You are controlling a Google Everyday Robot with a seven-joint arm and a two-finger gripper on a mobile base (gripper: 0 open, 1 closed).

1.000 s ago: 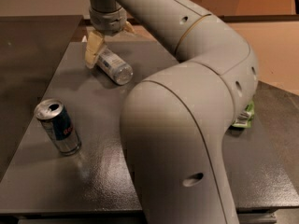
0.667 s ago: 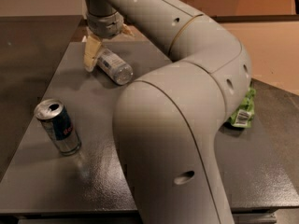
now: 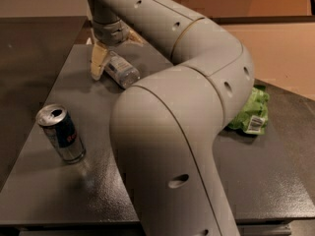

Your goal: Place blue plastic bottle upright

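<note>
Tool (image 3: 111, 53): sits at the far end of the worktop (image 3: 44, 191), pointing down and spread. One pale finger (image 3: 98, 63) stands just left of the neck end of the blue plastic bottle (image 3: 124, 71); the other is largely hidden behind the wrist. Nothing appears pinched. Compared with a second ago, the tool sits a little lower and closer against the bottle, which suggests the approach is closing into a grasp. Blue plastic bottle: lies on its side on the worktop, neck toward the tool and base toward the camera. Its position and tilt are unchanged from the earlier frames, so it is not yet lifted and not yet upright. The task reads as early, with grasping, raising and setting down all outstanding. Arm (image 3: 187, 82): the elbow fills the foreground and has swung slightly left since the earlier frames, uncovering more of the right side. Drink can (image 3: 61, 134): upright near the left front, well apart from the bottle, unmoved. Green packet (image 3: 251, 113): at the right edge behind the elbow, more of it visible than before.
</note>
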